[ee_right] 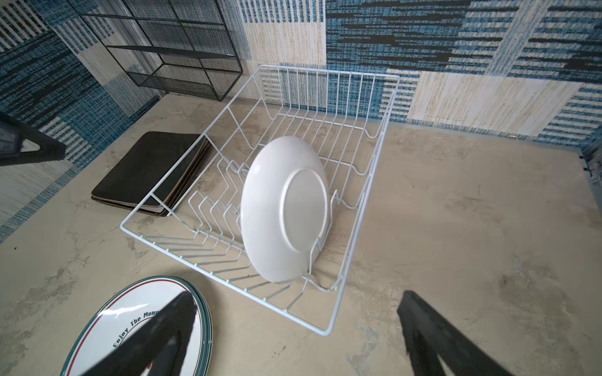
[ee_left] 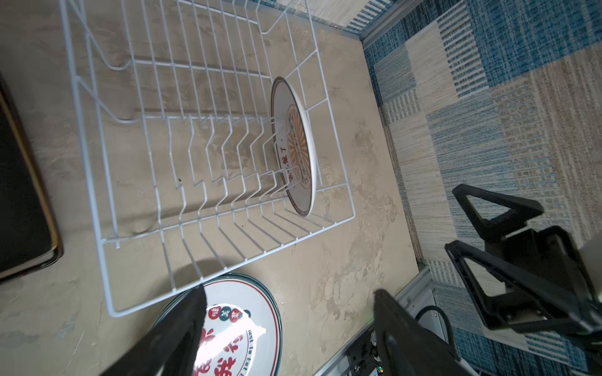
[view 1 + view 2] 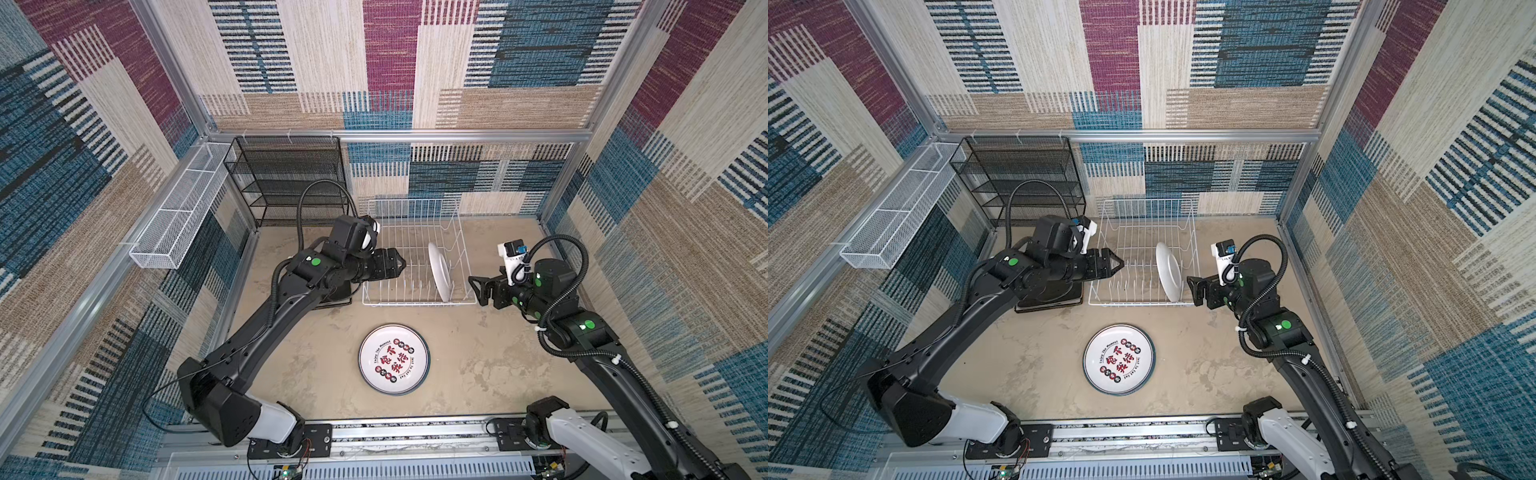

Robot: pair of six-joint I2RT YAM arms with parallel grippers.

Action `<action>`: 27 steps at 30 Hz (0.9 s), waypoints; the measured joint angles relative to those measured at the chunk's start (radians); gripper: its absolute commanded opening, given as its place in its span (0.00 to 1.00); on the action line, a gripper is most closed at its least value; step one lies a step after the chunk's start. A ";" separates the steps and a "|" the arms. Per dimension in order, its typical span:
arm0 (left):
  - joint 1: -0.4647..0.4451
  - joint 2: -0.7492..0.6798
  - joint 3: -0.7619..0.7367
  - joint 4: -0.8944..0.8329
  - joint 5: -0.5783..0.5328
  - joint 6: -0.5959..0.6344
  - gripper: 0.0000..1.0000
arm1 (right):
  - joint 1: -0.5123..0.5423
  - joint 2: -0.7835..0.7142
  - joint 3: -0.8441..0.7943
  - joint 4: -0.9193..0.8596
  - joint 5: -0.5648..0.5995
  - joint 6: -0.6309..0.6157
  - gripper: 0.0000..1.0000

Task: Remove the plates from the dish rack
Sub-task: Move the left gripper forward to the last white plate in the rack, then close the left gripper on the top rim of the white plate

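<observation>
The white wire dish rack [image 3: 415,303] [image 3: 1142,304] [image 1: 325,332] holds one round white plate [image 3: 440,272] [image 3: 1169,272] [image 2: 293,146] [image 1: 280,211] upright at its right end. A stack of round plates [image 3: 394,359] [image 3: 1119,359] lies flat in front of the rack. Black-backed square plates [image 3: 1050,301] [image 1: 150,172] are stacked left of it, partly under my left arm. My left gripper [image 3: 401,264] [image 2: 290,294] hangs open and empty over the rack's left edge. My right gripper [image 3: 476,291] [image 1: 296,296] is open and empty just outside the right edge, near the upright plate.
A black mesh shelf unit [image 3: 291,178] stands at the back left. A long white mesh basket [image 3: 178,208] hangs on the left wall. Patterned walls enclose the table, and the arms' rail [image 3: 395,432] runs along the front.
</observation>
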 measured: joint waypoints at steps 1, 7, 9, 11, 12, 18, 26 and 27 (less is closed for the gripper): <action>-0.005 0.025 0.019 0.004 0.001 0.001 0.92 | -0.001 0.000 -0.001 0.000 0.000 0.003 0.99; -0.045 0.193 0.157 0.015 0.025 0.011 0.92 | -0.016 -0.002 -0.021 0.010 0.001 0.031 0.99; -0.060 0.253 0.203 0.017 0.026 0.011 0.92 | -0.020 -0.006 -0.031 0.013 0.002 0.042 0.99; -0.071 0.306 0.240 0.020 0.026 0.013 0.92 | -0.023 -0.007 -0.035 0.014 0.002 0.052 0.99; -0.076 0.335 0.260 0.020 0.026 0.013 0.92 | -0.025 -0.008 -0.036 0.016 0.002 0.053 0.99; -0.090 0.473 0.341 0.022 0.025 0.002 0.88 | -0.027 -0.010 -0.035 0.021 0.019 0.063 0.99; -0.108 0.587 0.429 0.006 0.002 -0.051 0.74 | -0.028 -0.010 -0.034 0.022 0.027 0.075 0.99; -0.111 0.597 0.435 0.006 0.003 -0.059 0.72 | -0.029 -0.010 -0.034 0.022 0.027 0.076 0.99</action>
